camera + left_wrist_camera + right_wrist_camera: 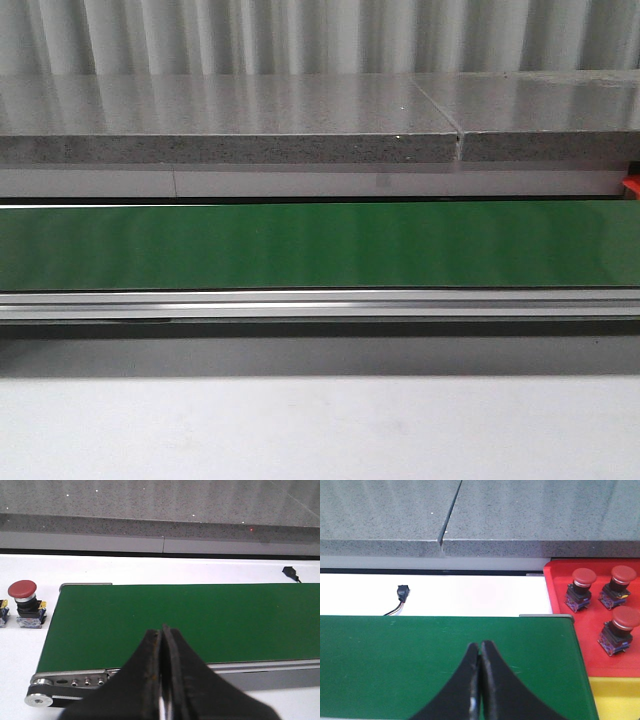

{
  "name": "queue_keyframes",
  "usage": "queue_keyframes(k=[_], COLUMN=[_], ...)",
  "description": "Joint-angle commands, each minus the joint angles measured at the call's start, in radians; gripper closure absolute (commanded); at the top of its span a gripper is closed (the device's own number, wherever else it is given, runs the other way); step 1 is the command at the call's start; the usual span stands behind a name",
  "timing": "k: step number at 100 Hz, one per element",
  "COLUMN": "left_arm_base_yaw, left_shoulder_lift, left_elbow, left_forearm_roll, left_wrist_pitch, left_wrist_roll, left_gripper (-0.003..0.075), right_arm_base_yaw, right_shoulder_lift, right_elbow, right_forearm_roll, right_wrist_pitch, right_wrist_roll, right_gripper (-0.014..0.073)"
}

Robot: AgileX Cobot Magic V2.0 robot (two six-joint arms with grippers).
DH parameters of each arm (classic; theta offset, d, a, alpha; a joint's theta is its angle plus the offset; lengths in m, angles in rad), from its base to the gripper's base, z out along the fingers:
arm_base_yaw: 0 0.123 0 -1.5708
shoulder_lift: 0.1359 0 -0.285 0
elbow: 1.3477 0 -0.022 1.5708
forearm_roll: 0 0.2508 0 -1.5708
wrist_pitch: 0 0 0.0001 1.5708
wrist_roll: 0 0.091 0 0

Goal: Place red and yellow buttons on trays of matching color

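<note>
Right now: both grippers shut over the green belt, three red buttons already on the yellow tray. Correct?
One thing is off. The three red buttons sit on the red tray, not the yellow tray, which shows nothing on its visible part. The right wrist view shows this. Both the left gripper and right gripper are shut over the green belt.

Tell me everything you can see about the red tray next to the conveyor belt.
The red tray looks like glossy plastic with a raised rim. It lies flat on the white table, just past the end of the green conveyor belt, below the grey stone ledge. Three red mushroom-head buttons stand upright in it, apart from each other. A yellow tray adjoins its near side. Only part shows, in the right wrist view; neither gripper touches it.
</note>
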Motion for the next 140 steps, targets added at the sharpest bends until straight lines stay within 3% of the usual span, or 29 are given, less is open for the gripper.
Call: queue_keyframes(k=[1,87,101,118,124,140], left_arm_base_yaw=[-0.007,-0.007,-0.007,-0.007,-0.007,-0.007], left_shoulder_lift=[0.004,0.006,0.006,0.006,0.006,0.017], left_elbow=[-0.029,-0.028,-0.028,-0.028,-0.028,-0.037], left_forearm_roll=[-0.015,-0.015,-0.014,0.008,0.042,0.072], left_wrist_pitch=[-0.072,-0.074,-0.074,-0.074,-0.072,-0.086], left_wrist_roll=[-0.007,-0.007,-0.007,0.0,0.0,-0.022], left_gripper=[0.0741,0.0722,0.0575,0.0232,0.0143,0.0113], right_arm_base_yaw=[0.0,0.0,0.0,0.0,0.0,0.0], right_shoulder_lift=[-0.004,-0.004,-0.004,-0.004,-0.004,-0.004], right_elbow=[-0.032,-0.032,-0.032,-0.032,-0.032,-0.032], right_forearm_roll=[0.012,0.012,0.012,0.012,0.012,0.012], right_wrist_pitch=[-0.051,-0.046,-0.046,-0.046,-0.046,-0.046], right_wrist_roll=[-0.008,-0.008,-0.008,-0.008,-0.008,-0.008], right_gripper=[0.0661,0.0661,0.0661,0.0661,0.0661,0.0661])
